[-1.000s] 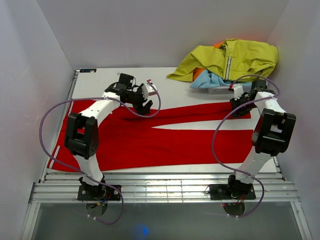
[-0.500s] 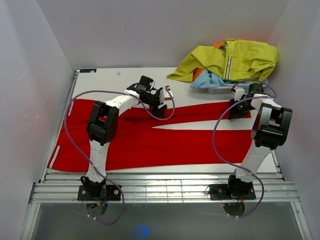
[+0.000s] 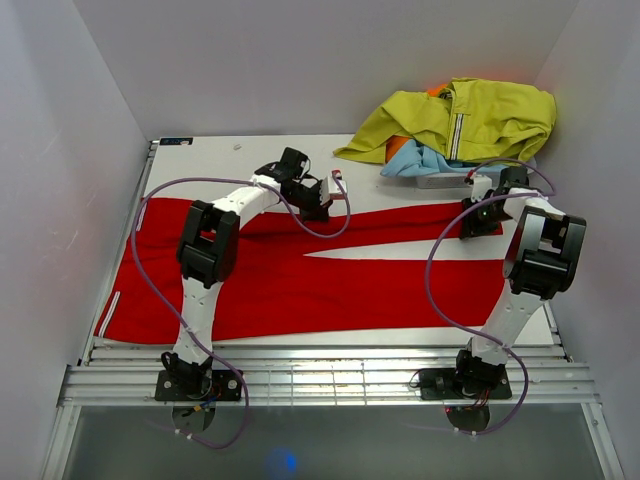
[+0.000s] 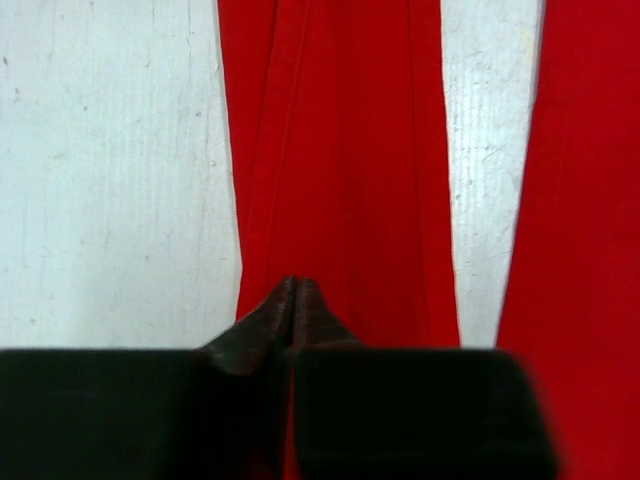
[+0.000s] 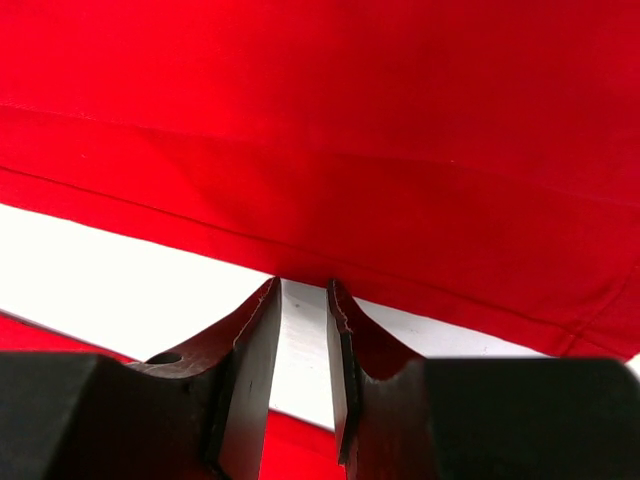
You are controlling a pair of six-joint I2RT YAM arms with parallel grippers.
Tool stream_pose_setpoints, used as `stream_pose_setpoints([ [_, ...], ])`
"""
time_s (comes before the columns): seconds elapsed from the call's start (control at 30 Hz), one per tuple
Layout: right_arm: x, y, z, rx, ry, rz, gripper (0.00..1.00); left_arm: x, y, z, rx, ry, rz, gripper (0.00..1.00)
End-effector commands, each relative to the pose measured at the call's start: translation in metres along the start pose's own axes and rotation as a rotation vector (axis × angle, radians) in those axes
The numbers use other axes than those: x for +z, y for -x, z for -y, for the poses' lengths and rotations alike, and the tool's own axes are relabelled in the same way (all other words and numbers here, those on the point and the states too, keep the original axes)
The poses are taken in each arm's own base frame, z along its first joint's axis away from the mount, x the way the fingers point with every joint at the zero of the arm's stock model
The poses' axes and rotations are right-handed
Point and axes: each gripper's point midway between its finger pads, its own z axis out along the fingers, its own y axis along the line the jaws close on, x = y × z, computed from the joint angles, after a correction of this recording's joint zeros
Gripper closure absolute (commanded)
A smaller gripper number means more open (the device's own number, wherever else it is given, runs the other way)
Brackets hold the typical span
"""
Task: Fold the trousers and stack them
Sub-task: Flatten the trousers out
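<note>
Toward the counter's (image 3: 200,160) far edge, only wrist views show left fingers (image 4: 268,320) pressed together, right fingers (image 5: 252,335) slightly parted. The red trousers (image 3: 300,285) lie flat, legs splayed.

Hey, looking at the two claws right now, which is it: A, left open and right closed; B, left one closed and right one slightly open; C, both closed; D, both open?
B: in its wrist view the left claw has its tips pressed together over the red trousers, while the right claw shows a strip of white table between its tips.
</note>
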Motion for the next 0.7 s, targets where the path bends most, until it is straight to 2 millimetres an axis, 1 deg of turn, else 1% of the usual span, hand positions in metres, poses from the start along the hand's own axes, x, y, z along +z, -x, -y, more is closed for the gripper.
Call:
stream_pose_setpoints([
  [0.0,0.01,-0.04,0.023,0.014,-0.077,-0.121,0.68,-0.007,0.015,0.004,0.016,-0.043,0.031,1.0],
  [0.03,0.009,-0.041,0.024,0.012,-0.081,-0.123,0.68,-0.008,0.015,0.004,0.018,-0.04,0.03,1.0],
  [0.13,0.007,-0.044,0.028,0.009,-0.09,-0.129,0.68,-0.011,0.014,-0.009,0.028,0.019,0.007,1.0],
  [0.2,0.006,-0.047,0.029,0.005,-0.094,-0.136,0.68,-0.012,0.009,-0.019,0.032,0.059,-0.013,1.0],
  [0.27,0.006,-0.05,0.03,0.004,-0.094,-0.142,0.69,-0.01,0.004,-0.022,0.041,0.062,-0.033,1.0],
  [0.3,0.006,-0.052,0.03,0.0,-0.089,-0.148,0.68,-0.011,0.002,-0.026,0.043,0.078,-0.049,0.94],
  [0.33,0.006,-0.051,0.028,-0.007,-0.08,-0.143,0.68,-0.009,-0.002,-0.029,0.036,0.087,-0.06,0.75],
  [0.37,0.006,-0.05,0.026,-0.014,-0.069,-0.139,0.68,-0.009,-0.004,-0.032,0.024,0.102,-0.067,0.66],
  [0.4,0.003,-0.047,0.024,-0.019,-0.059,-0.126,0.68,-0.009,-0.008,-0.039,0.027,0.129,-0.081,0.59],
  [0.47,0.0,-0.042,0.014,-0.028,-0.009,-0.098,0.67,-0.007,-0.013,-0.041,0.026,0.147,-0.088,0.48],
  [0.57,-0.012,-0.021,-0.008,-0.039,0.091,-0.017,0.67,-0.006,-0.017,-0.044,0.032,0.148,-0.084,0.43],
  [0.6,-0.02,-0.01,-0.013,-0.045,0.11,0.022,0.67,-0.004,-0.019,-0.043,0.033,0.141,-0.084,0.43],
  [0.63,-0.023,-0.001,-0.018,-0.02,0.13,0.055,0.67,-0.003,-0.018,-0.042,0.032,0.13,-0.079,0.43],
  [0.67,-0.028,0.011,-0.018,-0.01,0.129,0.084,0.67,0.001,-0.022,-0.039,0.03,0.112,-0.08,0.43],
])
